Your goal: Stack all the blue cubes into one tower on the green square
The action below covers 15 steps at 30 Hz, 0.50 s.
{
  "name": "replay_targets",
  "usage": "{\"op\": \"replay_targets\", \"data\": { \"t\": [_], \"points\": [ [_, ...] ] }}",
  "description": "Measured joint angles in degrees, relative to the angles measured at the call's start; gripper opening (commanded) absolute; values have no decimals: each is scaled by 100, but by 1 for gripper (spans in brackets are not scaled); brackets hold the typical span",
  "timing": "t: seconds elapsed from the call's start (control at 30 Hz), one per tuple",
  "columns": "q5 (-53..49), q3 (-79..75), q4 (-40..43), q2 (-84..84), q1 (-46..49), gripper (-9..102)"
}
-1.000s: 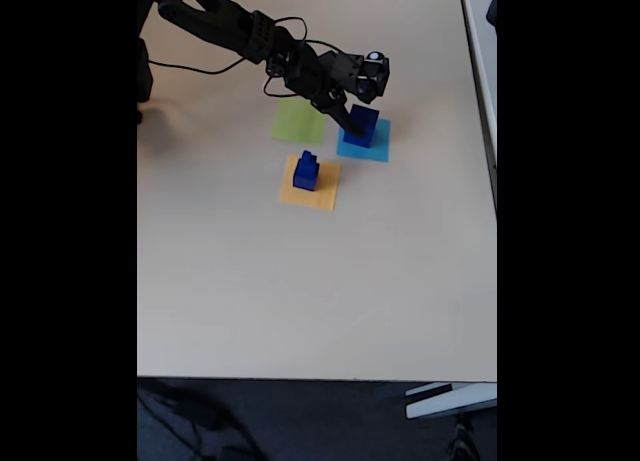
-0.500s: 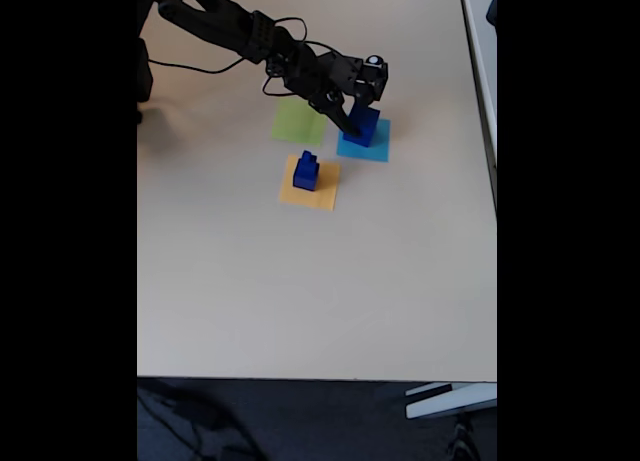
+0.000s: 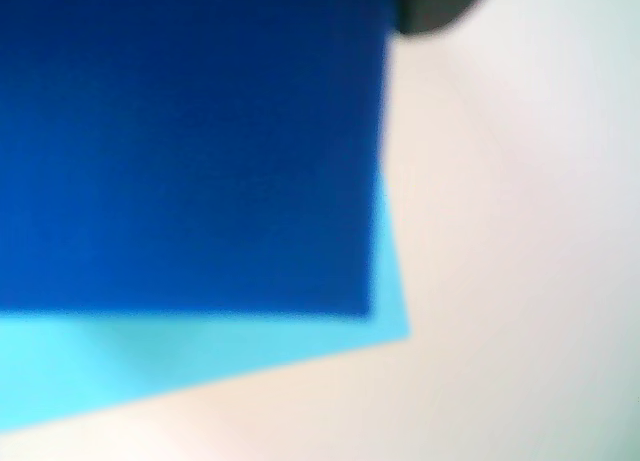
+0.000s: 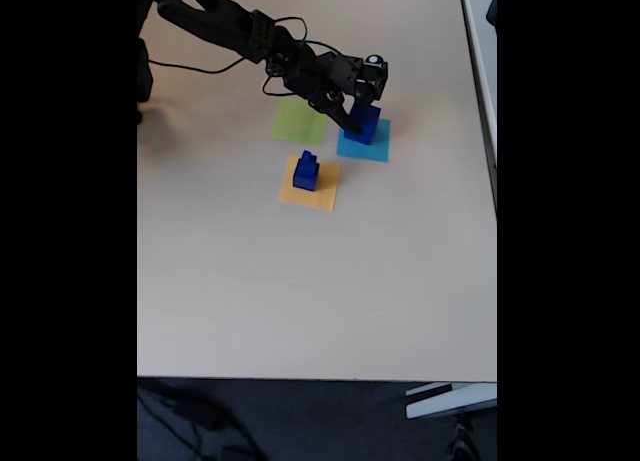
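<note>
A: Where is the cube point(image 4: 364, 127) sitting?
B: On the cyan square point(image 4: 371, 146), right of the green square point(image 4: 298, 122). You are positioning the gripper point(image 4: 348, 121) there; jaw state: closed on the cube. Centre before lifting.

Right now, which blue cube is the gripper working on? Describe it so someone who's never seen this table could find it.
On the beige table lie three paper squares; find the cyan-blue square, rightmost in the fixed view. The large blue cube sits on it, at the gripper. It is a single big block, whereas the small stack of cubes stands on the orange-yellow square, and the green square is bare.
</note>
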Motion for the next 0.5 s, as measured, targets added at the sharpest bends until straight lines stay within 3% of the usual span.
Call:
{"op": "replay_targets", "data": {
  "t": [0.5],
  "points": [
    [-835,-316,1292,606,88,18]
  ]
}}
